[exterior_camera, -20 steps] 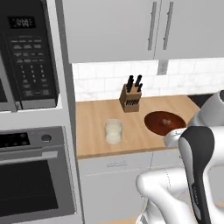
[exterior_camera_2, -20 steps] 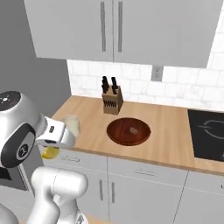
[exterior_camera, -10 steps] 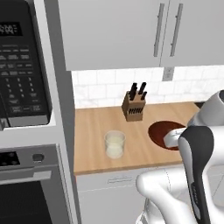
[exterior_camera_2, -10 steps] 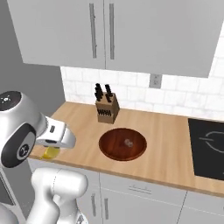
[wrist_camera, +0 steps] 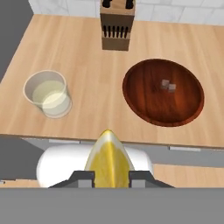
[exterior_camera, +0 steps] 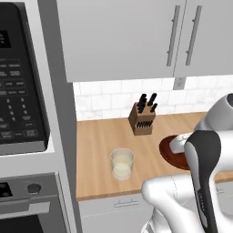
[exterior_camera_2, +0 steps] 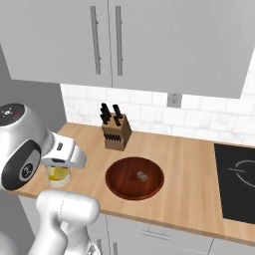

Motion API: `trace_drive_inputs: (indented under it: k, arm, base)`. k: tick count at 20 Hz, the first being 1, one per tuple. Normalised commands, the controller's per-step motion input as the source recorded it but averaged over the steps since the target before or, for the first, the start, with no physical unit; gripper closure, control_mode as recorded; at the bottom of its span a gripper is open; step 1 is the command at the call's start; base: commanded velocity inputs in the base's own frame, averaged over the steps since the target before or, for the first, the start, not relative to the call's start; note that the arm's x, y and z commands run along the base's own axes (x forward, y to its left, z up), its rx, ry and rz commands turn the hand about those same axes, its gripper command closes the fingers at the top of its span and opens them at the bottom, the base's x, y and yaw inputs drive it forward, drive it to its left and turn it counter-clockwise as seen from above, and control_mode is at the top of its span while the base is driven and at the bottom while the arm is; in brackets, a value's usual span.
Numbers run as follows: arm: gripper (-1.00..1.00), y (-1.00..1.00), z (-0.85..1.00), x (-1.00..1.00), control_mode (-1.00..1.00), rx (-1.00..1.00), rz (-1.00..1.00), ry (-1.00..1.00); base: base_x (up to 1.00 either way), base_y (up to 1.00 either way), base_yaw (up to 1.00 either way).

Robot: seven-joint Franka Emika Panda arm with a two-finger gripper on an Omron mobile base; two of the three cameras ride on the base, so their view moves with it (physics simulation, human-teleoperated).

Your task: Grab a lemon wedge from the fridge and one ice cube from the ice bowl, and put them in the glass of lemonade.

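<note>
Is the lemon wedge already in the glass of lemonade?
No. In the hand view the lemon wedge sits between the gripper fingertips, short of the glass of lemonade.

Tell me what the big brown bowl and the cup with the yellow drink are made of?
The ice bowl looks like dark polished wood: reddish-brown, with faint grain streaks and a soft sheen. The glass of lemonade looks like clear glass, or perhaps clear plastic: you can see the pale drink and the counter through its wall.

**Kitchen corner with wood counter**

We see a light wooden counter under grey wall cabinets with bar handles, backed by white marble-look tile. A knife block stands near the wall, a black cooktop sits right, and microwave and oven stand left.
</note>
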Motion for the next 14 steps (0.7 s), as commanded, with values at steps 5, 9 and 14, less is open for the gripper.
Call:
trace_drive_inputs:
  k: [5, 9, 14]
  arm:
    - [1.0, 0.0, 0.0, 0.0, 1.0, 0.0, 0.0, 0.0]
    - [1.0, 0.04, -0.01, 0.04, -1.0, 0.0, 0.0, -0.03]
    - [1.0, 0.58, -0.11, 0.53, -1.0, 0.0, 0.15, -0.08]
  base:
    - [0.0, 0.0, 0.0]
    - [0.01, 0.0, 0.0]
    - [0.0, 0.0, 0.0]
